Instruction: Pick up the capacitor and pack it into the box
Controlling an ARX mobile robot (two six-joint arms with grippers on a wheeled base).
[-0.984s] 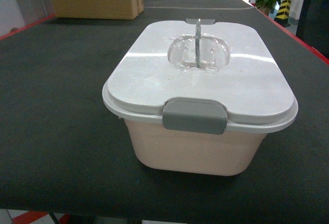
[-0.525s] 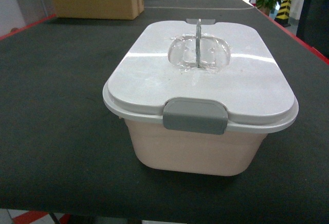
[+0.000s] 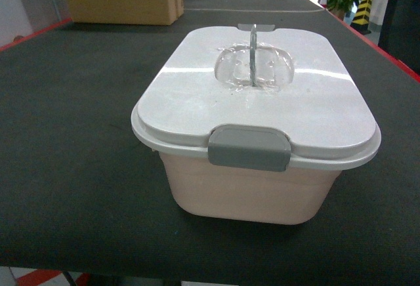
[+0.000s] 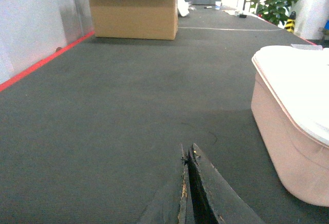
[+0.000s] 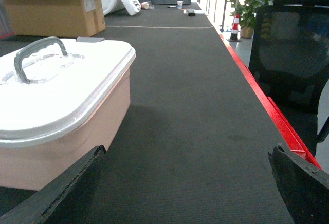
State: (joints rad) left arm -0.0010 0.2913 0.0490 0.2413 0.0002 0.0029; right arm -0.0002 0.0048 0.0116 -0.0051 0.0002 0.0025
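While the pink box (image 3: 256,135) sits mid-table with its white lid (image 3: 262,96) on and grey latch (image 3: 249,147) down, my left gripper (image 4: 187,154) pinched together and right gripper (image 5: 185,157) spread wide, I judge unlatching comes next; no capacitor shows.

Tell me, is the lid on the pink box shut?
Shut. The white lid sits flat on the pink box, and the grey latch is folded down over its front edge.
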